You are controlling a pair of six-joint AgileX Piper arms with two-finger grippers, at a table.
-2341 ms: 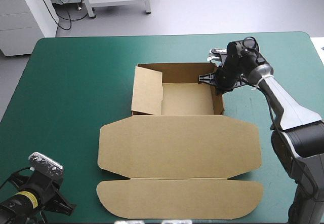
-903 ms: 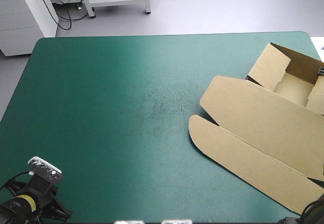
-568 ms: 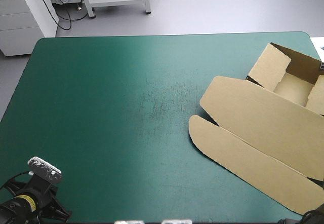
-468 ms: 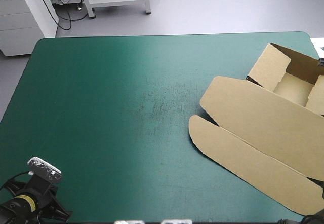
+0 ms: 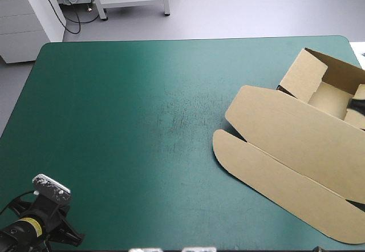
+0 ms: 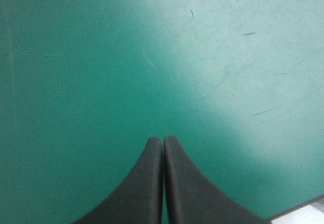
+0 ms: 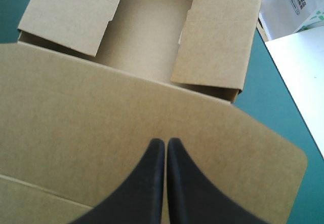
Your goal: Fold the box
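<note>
A: As the box sits skewed at the right edge of the bench, partly out of the high view, a shove could tip it off, imo.
B: Yep. Its tray has walls up, lid flat. The side flaps lean in and might pop loose.
A: Tools?
B: Both pinched closed, empty. The right tool is over the lid w/ tray ahead. The left tool is over bare teal-green cover, well apart from box.

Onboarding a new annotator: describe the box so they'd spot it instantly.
On the teal-green table, go to the far right corner. The box lies there: an open tray with raised walls, its round-cornered lid flat toward the near edge. It is the only brown thing there.
</note>
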